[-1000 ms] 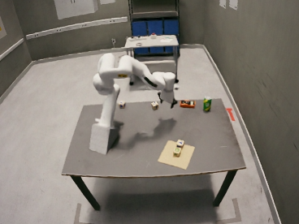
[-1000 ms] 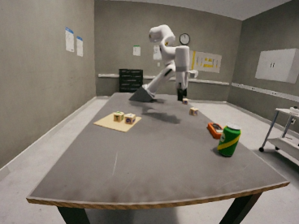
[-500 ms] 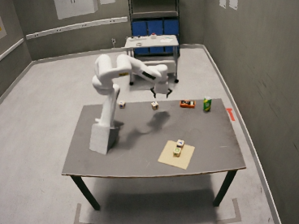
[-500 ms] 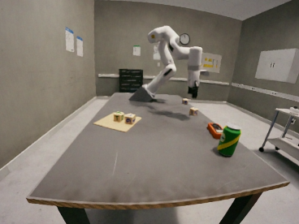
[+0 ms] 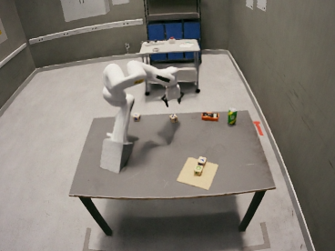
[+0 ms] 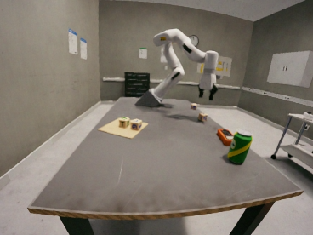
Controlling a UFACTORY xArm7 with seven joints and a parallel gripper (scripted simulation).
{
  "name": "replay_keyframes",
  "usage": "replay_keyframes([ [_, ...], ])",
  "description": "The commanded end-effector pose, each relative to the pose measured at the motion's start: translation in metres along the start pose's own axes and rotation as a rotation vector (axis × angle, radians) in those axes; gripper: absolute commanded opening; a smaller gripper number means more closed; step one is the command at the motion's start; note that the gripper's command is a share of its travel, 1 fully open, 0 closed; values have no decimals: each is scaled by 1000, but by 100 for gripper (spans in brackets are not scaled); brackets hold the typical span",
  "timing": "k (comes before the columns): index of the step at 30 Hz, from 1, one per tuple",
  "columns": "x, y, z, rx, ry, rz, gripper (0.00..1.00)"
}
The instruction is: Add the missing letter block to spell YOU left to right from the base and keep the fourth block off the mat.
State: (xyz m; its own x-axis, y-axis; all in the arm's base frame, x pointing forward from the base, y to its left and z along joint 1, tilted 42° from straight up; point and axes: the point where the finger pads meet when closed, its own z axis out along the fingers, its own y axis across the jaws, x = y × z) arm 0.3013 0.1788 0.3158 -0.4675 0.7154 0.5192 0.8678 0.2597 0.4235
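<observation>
A tan mat [image 5: 197, 173] lies on the grey table and carries two letter blocks side by side [image 5: 200, 165]; they also show in the exterior view [image 6: 130, 123]. Their letters are too small to read. Two more blocks lie off the mat at the table's far edge: one [image 5: 173, 117] almost under the gripper, also seen in the exterior view [image 6: 202, 117], and one [image 5: 137, 117] near the robot's base, also in the exterior view [image 6: 194, 106]. My gripper [image 5: 171, 101] hangs open and empty well above the table, over the nearer loose block; it also shows in the exterior view [image 6: 207, 93].
An orange box [image 5: 209, 116] and a green can [image 5: 232, 116] stand at the table's far right. The robot's base [image 5: 116, 154] sits at the left. A white cart [image 5: 170, 59] stands behind the table.
</observation>
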Motion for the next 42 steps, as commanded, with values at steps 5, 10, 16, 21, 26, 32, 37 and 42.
replay_keyframes([
  [5,8,-4,-1,-9,-14,-58,100],
  [10,8,-4,-1,-9,-14,-58,100],
  [16,8,-4,-1,-9,-14,-58,100],
  [21,8,-4,-1,-8,-14,-40,100],
  [26,10,-4,2,-6,-11,135,100],
  [32,12,-5,5,-5,-9,295,100],
  [37,13,-5,9,-4,-7,458,100],
  [42,14,-4,13,-3,-6,624,100],
])
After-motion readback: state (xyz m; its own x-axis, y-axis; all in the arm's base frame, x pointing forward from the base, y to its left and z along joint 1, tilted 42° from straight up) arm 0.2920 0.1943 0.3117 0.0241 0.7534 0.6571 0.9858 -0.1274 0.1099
